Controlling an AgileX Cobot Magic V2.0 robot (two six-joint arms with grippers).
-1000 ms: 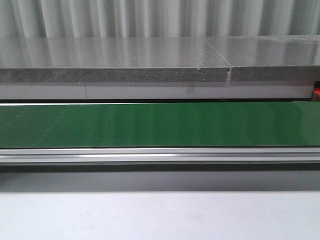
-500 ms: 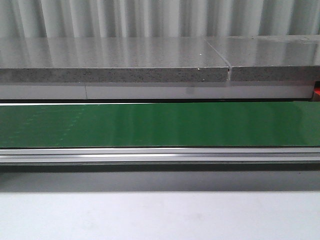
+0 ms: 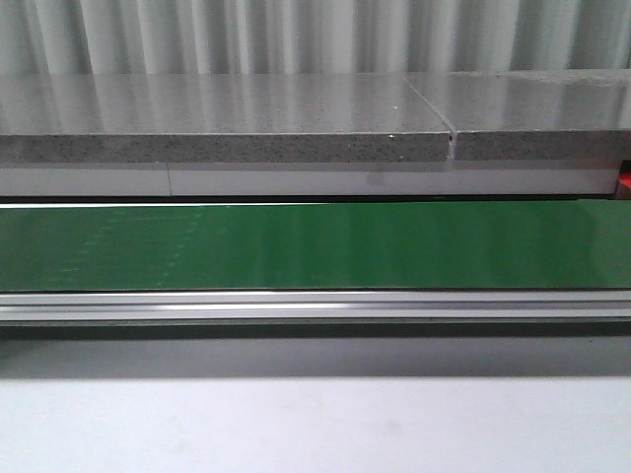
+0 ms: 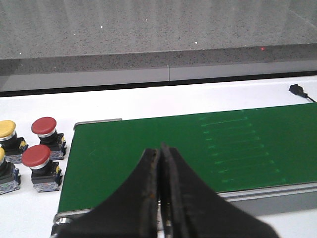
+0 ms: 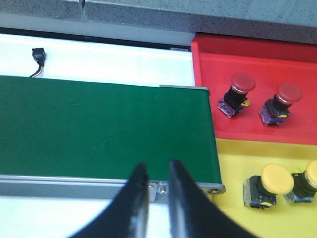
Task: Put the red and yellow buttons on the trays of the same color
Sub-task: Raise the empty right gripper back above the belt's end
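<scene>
green belt (image 3: 315,246): runs across the front view from edge to edge, bare of buttons there; aluminium rail along its near side.
grey stone ledge (image 3: 227,123): behind the belt in the front view, with a seam toward the right.
white worktop (image 3: 315,424): in front of the belt; also carries the loose buttons at the belt's left end.
left tool (image 4: 160,188): over the left end of the belt, dark fingers pressed together with nothing between them.
right tool (image 5: 154,198): over the near edge of the belt's right end, fingers a narrow gap apart, nothing between them.
red buttons, unsorted: two on the white worktop just beside the belt's left end, one (image 4: 45,130) farther from the camera, one (image 4: 37,160) nearer; both upright, red caps on black bases.
yellow buttons, unsorted: one (image 4: 7,133) beside the farther red button, a second (image 4: 2,166) cut off by the picture's edge beside the nearer red one.
red tray (image 5: 213,109): just beyond the belt's right end, on the far side; holds two red buttons (image 5: 240,88) (image 5: 285,99), side by side, both upright.
yellow tray (image 5: 233,218): touching the red tray on its near side; holds two yellow buttons, one (image 5: 270,182) fully in view, one (image 5: 309,178) cut off by the picture's edge.
black connector (image 5: 37,54): on the white surface behind the belt, thin wire attached.
</scene>
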